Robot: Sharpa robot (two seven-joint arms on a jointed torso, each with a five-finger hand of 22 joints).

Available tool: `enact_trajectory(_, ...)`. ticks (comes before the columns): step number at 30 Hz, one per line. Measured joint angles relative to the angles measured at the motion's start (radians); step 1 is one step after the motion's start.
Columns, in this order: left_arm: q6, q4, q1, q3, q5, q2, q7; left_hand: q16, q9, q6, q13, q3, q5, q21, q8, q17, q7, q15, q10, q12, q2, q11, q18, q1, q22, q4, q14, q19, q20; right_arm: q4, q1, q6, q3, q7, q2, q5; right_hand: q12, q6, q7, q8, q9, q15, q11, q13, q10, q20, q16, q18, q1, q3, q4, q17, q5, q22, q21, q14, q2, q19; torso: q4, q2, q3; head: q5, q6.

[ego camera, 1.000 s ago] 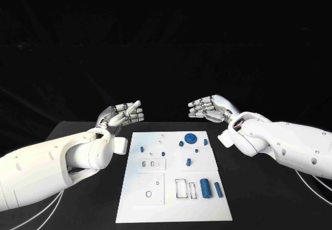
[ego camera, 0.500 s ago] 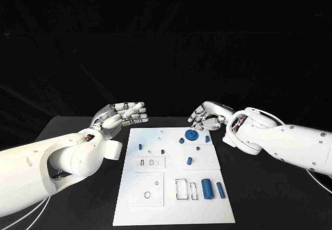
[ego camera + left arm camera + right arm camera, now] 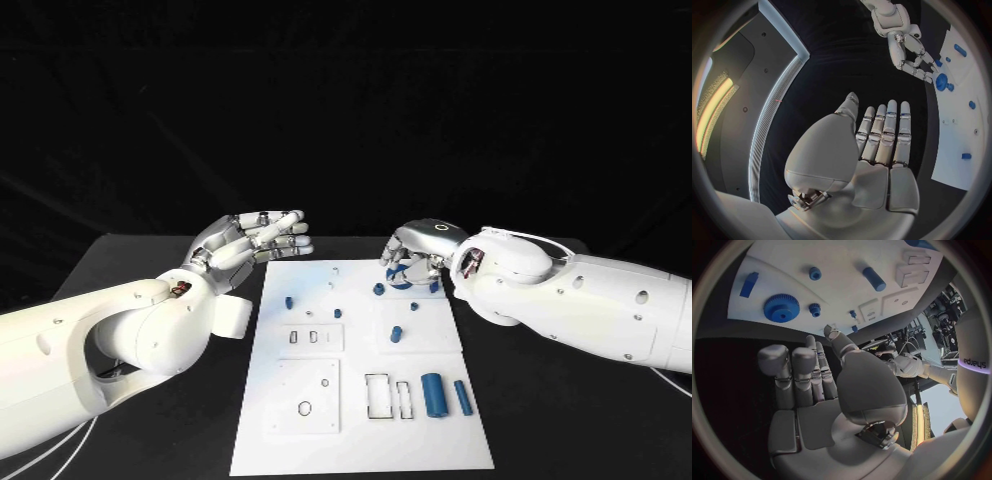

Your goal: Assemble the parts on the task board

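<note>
Dropping lower since a moment ago, the right hand (image 3: 414, 252) now hovers empty, fingers loosely curled, over the large blue gear (image 3: 781, 307) at the task board's (image 3: 361, 400) far right, while the left hand (image 3: 248, 240) stays released, fingers spread, beyond the board's far left corner.

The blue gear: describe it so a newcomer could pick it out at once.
Start at the white task board on the black table and go to its far end, under the right hand. The blue gear lies there: a toothed disc, widest of the blue parts.
</note>
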State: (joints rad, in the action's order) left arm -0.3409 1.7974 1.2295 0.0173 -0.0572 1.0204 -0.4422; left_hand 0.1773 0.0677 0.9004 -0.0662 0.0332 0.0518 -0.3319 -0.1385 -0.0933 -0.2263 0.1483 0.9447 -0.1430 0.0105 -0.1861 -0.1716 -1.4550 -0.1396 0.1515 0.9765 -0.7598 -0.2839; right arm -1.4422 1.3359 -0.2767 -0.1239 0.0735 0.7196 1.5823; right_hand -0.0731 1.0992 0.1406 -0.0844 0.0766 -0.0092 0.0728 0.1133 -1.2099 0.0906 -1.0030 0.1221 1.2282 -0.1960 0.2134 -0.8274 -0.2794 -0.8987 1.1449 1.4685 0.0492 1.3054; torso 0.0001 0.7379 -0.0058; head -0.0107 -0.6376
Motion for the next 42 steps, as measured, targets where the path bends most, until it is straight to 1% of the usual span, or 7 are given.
enact_trajectory(2, 0.000, 0.001, 0.001, 0.000, 0.000, 0.000, 0.000, -0.006, 0.000, 0.000, 0.000, 0.000, 0.000, 0.000, 0.005, 0.000, 0.000, 0.000, 0.000, 0.004, 0.000, 0.000, 0.000, 0.000, 0.000, 0.000, 0.000, 0.000, 0.000, 0.000, 0.000, 0.006, 0.000, 0.007, -0.008, 0.018, 0.000, 0.000, 0.000, 0.002, 0.001, 0.000, 0.003, 0.003, 0.010, 0.004, -0.064, -0.001, 0.000, -0.010, -0.009, -0.065, -0.017, -0.065, 0.048, 0.000, 0.000, 0.010, 0.0018, 0.005, -0.0008, -0.002, 0.002)
enact_trajectory(3, 0.000, 0.002, 0.001, 0.000, 0.000, 0.001, 0.000, -0.006, 0.000, 0.000, 0.000, 0.000, 0.000, 0.000, 0.005, 0.000, 0.000, 0.000, 0.000, 0.004, 0.000, 0.000, 0.000, 0.000, 0.000, 0.000, 0.000, 0.000, 0.000, 0.001, 0.000, 0.009, 0.000, 0.010, -0.012, 0.025, 0.000, 0.000, 0.000, 0.002, 0.001, 0.000, 0.003, 0.003, 0.014, 0.006, -0.085, -0.014, 0.003, -0.016, -0.010, -0.087, -0.025, -0.086, 0.064, 0.000, 0.003, 0.011, 0.0026, 0.006, -0.0012, -0.002, 0.002)
enact_trajectory(9, 0.001, 0.006, 0.002, 0.000, 0.000, 0.004, 0.000, -0.011, 0.000, 0.004, 0.001, -0.005, 0.000, 0.000, 0.005, 0.001, -0.004, 0.000, 0.000, 0.008, 0.000, 0.000, 0.000, 0.000, 0.001, 0.000, 0.000, 0.000, 0.000, 0.010, 0.000, 0.029, 0.000, 0.024, -0.029, 0.059, 0.000, 0.000, 0.000, 0.008, 0.001, 0.000, 0.007, 0.004, 0.035, 0.007, -0.150, -0.015, 0.004, -0.032, -0.023, -0.152, -0.040, -0.151, 0.110, 0.000, 0.017, 0.017, 0.0062, 0.016, -0.0015, -0.005, 0.004)
enact_trajectory(20, 0.000, 0.012, 0.008, 0.000, -0.001, 0.011, 0.000, -0.018, -0.001, 0.004, 0.001, -0.008, 0.000, 0.000, 0.010, 0.003, -0.004, 0.000, 0.000, 0.013, 0.000, 0.000, 0.000, 0.000, 0.004, -0.003, 0.000, 0.000, 0.000, 0.020, -0.001, 0.069, -0.001, 0.044, -0.042, 0.096, 0.000, 0.000, 0.000, 0.008, 0.003, 0.000, 0.010, 0.004, 0.046, 0.014, -0.198, -0.015, 0.003, -0.041, -0.032, -0.206, -0.040, -0.211, 0.147, 0.000, 0.026, 0.035, 0.0103, 0.028, -0.0020, -0.007, 0.002)
enact_trajectory(22, 0.000, 0.012, 0.009, 0.000, -0.001, 0.012, 0.000, -0.018, -0.001, 0.004, 0.001, -0.008, 0.000, 0.000, 0.010, 0.003, -0.004, 0.000, 0.000, 0.013, 0.000, 0.000, 0.000, 0.000, 0.004, -0.003, 0.000, 0.000, 0.000, 0.023, -0.001, 0.077, -0.001, 0.048, -0.042, 0.102, 0.000, 0.000, 0.000, 0.008, 0.004, 0.000, 0.014, 0.004, 0.050, 0.011, -0.207, -0.029, 0.003, -0.044, -0.036, -0.213, -0.040, -0.220, 0.156, 0.000, 0.026, 0.038, 0.0107, 0.030, -0.0020, -0.008, 0.002)
enact_trajectory(27, 0.000, 0.014, 0.012, 0.000, -0.001, 0.015, 0.001, -0.018, -0.001, 0.004, 0.001, -0.011, 0.000, 0.000, 0.015, 0.003, -0.004, 0.000, 0.000, 0.013, 0.000, 0.000, 0.000, 0.000, 0.004, 0.000, 0.000, 0.000, 0.000, 0.031, -0.002, 0.092, -0.001, 0.055, -0.046, 0.112, 0.000, 0.000, 0.000, 0.008, 0.004, 0.004, 0.010, 0.004, 0.053, 0.011, -0.212, -0.030, 0.003, -0.044, -0.036, -0.221, -0.040, -0.228, 0.159, -0.004, 0.026, 0.038, 0.0118, 0.035, -0.0019, -0.008, 0.005)
enact_trajectory(42, 0.000, 0.016, 0.015, 0.000, -0.001, 0.016, 0.002, -0.023, -0.001, 0.004, 0.001, -0.011, 0.000, 0.000, 0.015, 0.004, -0.004, 0.000, 0.000, 0.019, 0.000, 0.000, 0.000, 0.000, 0.005, 0.000, 0.000, 0.000, 0.000, 0.033, -0.002, 0.098, -0.001, 0.058, -0.057, 0.126, -0.017, 0.007, 0.000, 0.008, 0.006, 0.004, 0.010, 0.005, 0.053, 0.013, -0.257, -0.030, 0.003, -0.071, -0.046, -0.267, -0.040, -0.295, 0.202, -0.004, 0.026, 0.065, 0.0146, 0.045, -0.0022, -0.006, 0.007)
